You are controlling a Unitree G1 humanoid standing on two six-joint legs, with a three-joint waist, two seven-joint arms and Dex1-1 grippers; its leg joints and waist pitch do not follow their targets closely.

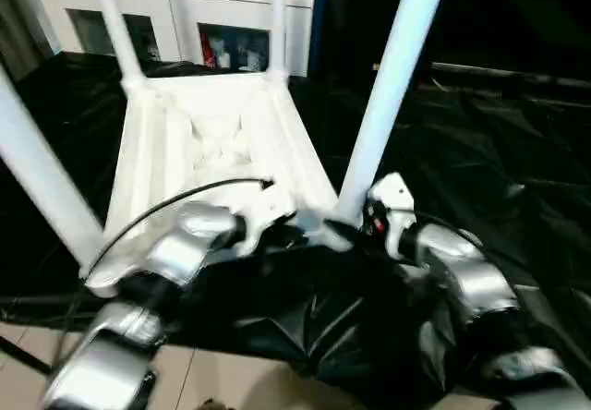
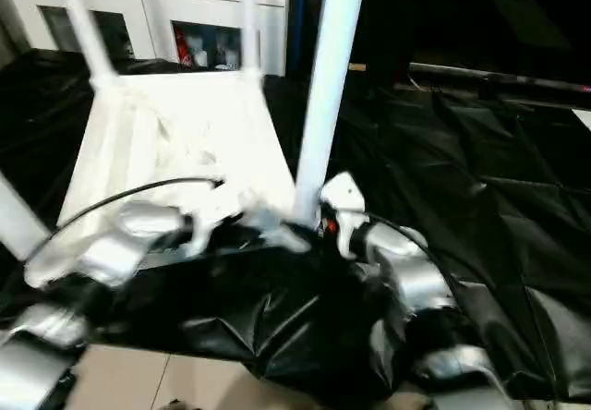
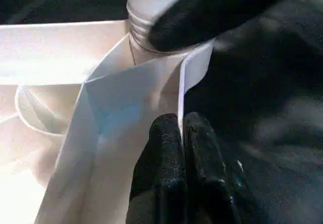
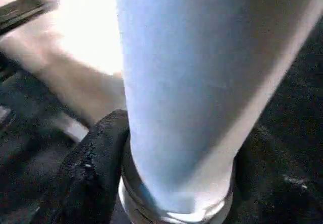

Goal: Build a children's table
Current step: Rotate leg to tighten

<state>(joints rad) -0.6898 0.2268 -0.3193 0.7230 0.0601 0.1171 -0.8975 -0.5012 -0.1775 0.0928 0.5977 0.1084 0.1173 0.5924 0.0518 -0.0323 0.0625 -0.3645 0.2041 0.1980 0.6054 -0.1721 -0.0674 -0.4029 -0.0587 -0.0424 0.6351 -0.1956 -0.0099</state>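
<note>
Four legs stand up from the corner sockets of the tabletop (image 1: 208,142), which lies underside-up on the black-draped work table (image 1: 489,151). The near-right leg (image 1: 392,87) rises from the corner closest to both grippers; the near-left leg (image 1: 37,174) leans toward the picture's left edge, and the two far legs (image 1: 115,22) stand at the back corners.

Right gripper (image 4: 176,183): its fingers (image 4: 93,173) sit one on each side of the near-right leg's base, just above the ribbed collar, touching the tube. Whether they clamp it firmly cannot be told.

Left gripper (image 3: 181,133): its fingers (image 3: 164,158) are nearly closed, with the tips on either side of the tabletop's near edge wall beside that same corner socket. The thin wall is between them.

A black cable (image 1: 175,198) arcs over the left forearm. White cabinets (image 1: 175,13) stand behind the work table.
</note>
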